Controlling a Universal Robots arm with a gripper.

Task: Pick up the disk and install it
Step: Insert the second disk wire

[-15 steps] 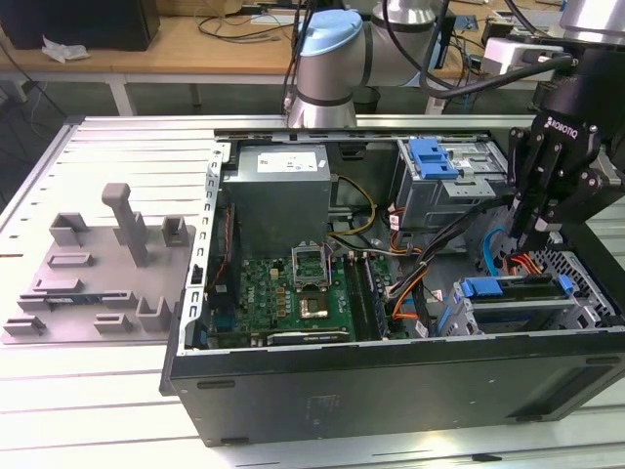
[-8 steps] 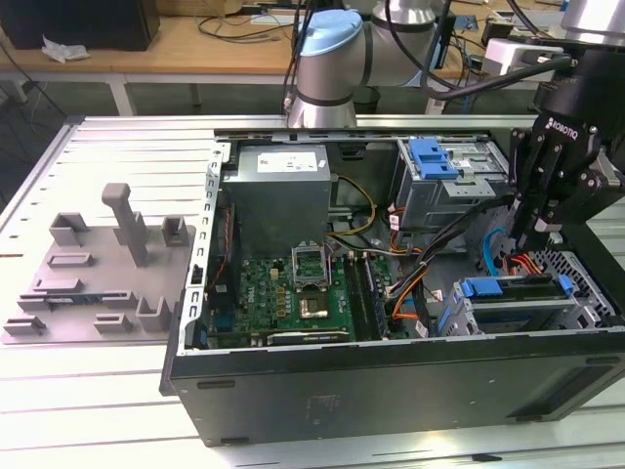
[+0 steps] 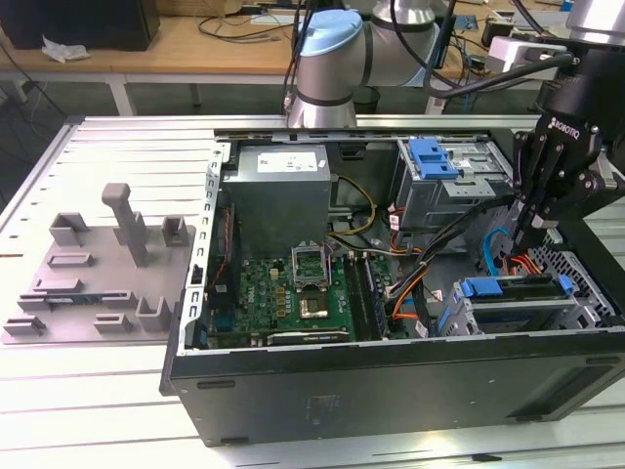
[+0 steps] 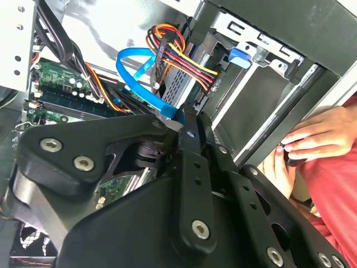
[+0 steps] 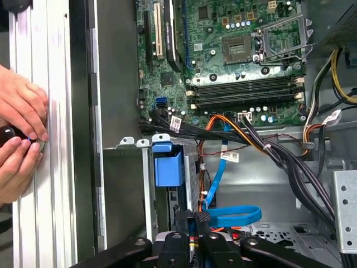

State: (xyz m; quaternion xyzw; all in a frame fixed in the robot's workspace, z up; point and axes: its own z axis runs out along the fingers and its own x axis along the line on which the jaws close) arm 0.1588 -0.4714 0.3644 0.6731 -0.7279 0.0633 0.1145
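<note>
The disk (image 3: 510, 297), silver-grey in a blue carrier, sits in the drive bay at the case's front corner on the exterior view's right. The first wrist view shows its blue carrier tab (image 5: 169, 167); the second wrist view shows the disk's grey side (image 4: 184, 78) with a bundle of coloured wires (image 4: 178, 53) running to it. My black gripper (image 3: 527, 233) hangs just above and behind the disk. In both wrist views the gripper (image 5: 199, 222) (image 4: 186, 120) is shut on the plug of a looped blue data cable (image 5: 234, 214) (image 4: 136, 75).
The open computer case (image 3: 391, 381) holds a motherboard (image 3: 293, 293), a power supply (image 3: 278, 191) and an upper bay with a blue bracket (image 3: 433, 156). A grey fixture tray (image 3: 98, 278) lies at the exterior view's left. A person's hands (image 5: 19, 139) (image 4: 312, 139) rest by the case wall.
</note>
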